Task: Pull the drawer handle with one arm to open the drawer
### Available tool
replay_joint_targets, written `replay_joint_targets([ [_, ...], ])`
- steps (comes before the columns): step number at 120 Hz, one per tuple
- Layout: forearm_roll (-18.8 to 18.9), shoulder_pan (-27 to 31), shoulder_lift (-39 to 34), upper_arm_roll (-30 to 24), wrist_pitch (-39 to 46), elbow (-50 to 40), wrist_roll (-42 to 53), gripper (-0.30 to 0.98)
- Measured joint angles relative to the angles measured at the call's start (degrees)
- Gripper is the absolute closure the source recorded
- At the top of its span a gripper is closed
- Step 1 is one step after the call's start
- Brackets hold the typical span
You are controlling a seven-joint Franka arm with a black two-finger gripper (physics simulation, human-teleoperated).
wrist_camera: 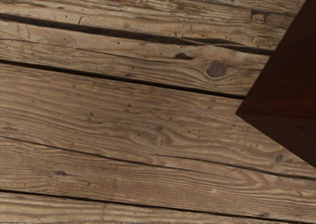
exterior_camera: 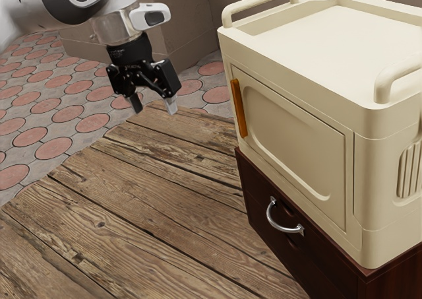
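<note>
The gripper (exterior_camera: 154, 106) hangs in the air above the wooden table at the exterior view's upper left, its two fingers spread apart with nothing between them. Well away from it, toward the exterior view's right, a curved silver handle (exterior_camera: 282, 228) is fixed to the front of a dark reddish-brown drawer cabinet (exterior_camera: 256, 195). That drawer front looks flush with the cabinet. A dark brown corner of the cabinet (wrist_camera: 289, 88) shows in the wrist view beside bare planks.
A large cream box (exterior_camera: 290, 124) with rounded top rails and an orange door handle (exterior_camera: 239, 107) rests on the cabinet. Weathered planks form the tabletop (exterior_camera: 138, 200). Behind lie a floor of round red tiles (exterior_camera: 53, 147) and a brown wall.
</note>
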Motion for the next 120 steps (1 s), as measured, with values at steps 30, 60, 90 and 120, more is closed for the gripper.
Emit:
replay_joint_targets([
  [30,0.2,0.0,-9.9,0.1,-0.8,2.4,-0.6,0.0],
  [60,-3.2,-0.2,-16.7,-0.3,-2.7,3.0,-1.5,0.0],
  [90,-3.7,-1.1,-15.6,-0.8,-2.4,-1.6,-2.2,0.0],
  [120,-1.8,-0.7,-45.7,-8.4,7.4,-40.7,-3.0,0.0],
])
